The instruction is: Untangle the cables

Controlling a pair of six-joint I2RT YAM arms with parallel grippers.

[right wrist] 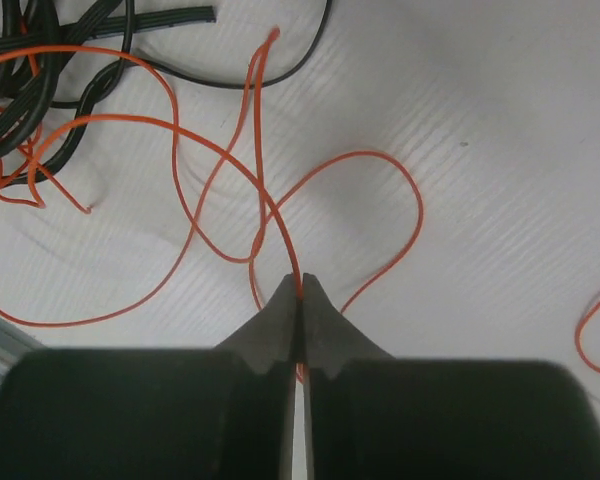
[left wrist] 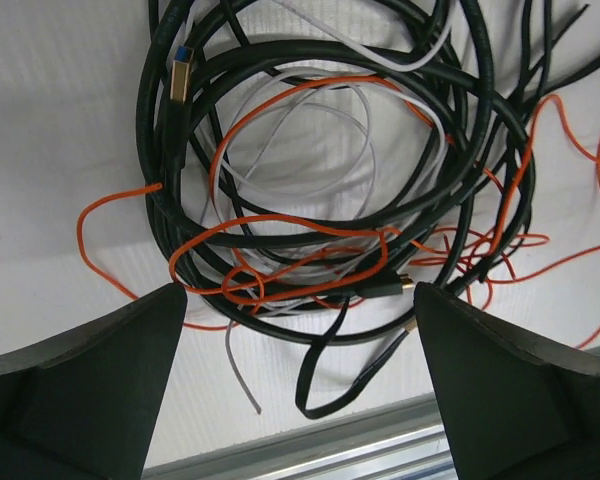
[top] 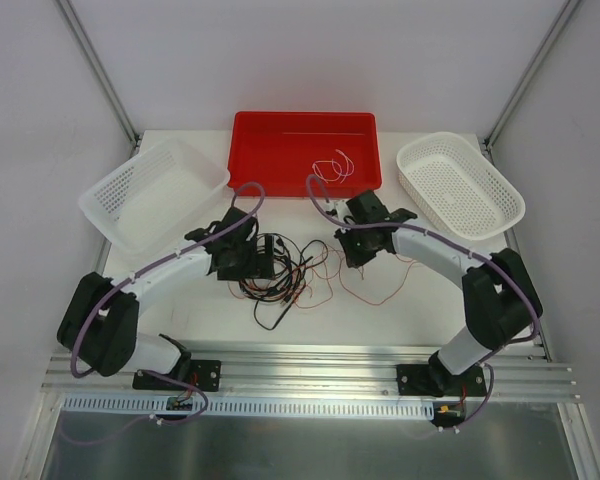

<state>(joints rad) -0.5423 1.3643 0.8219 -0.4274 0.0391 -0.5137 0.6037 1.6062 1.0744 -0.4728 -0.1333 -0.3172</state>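
The cables lie in a tangle at the table's middle: black coils, a thin orange wire and a white wire all cross each other. My left gripper hovers over the tangle's left side, open, with nothing between its fingers. Just right of the tangle, my right gripper is shut on a loose orange wire that loops over the table. More black cable shows at the upper left of the right wrist view.
A red tray at the back centre holds a small thin cable. White mesh baskets stand at the back left and back right. An aluminium rail runs along the near edge.
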